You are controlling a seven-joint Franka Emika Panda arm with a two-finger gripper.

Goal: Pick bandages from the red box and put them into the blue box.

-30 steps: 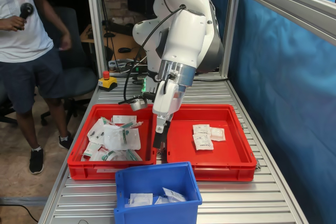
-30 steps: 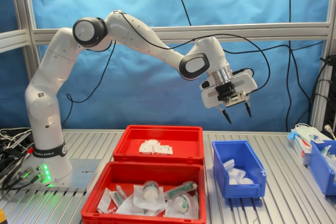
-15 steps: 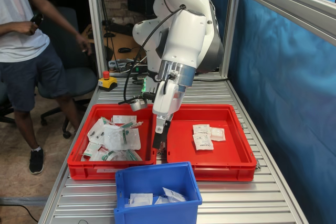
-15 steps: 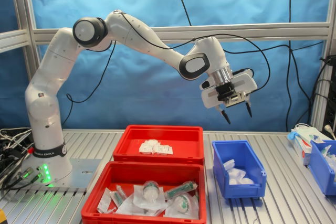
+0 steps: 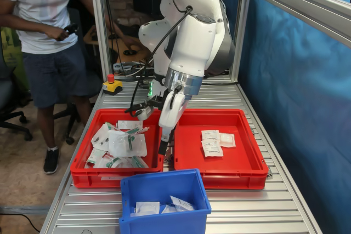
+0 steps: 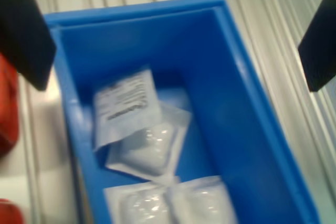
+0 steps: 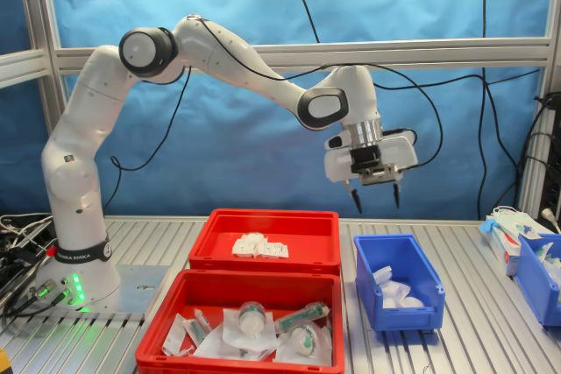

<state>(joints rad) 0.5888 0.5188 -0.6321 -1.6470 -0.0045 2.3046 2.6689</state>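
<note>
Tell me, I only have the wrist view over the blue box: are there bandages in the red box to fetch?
Observer: Yes. In the first exterior view about three bandages lie close together in the red box.
Operator: How high am I over the blue box?
Observer: In the second exterior view the gripper hangs well clear above the blue box, jaws open and empty.
Operator: Anyone nearby?
Observer: A person stands close by, at the first exterior view's left.
</note>
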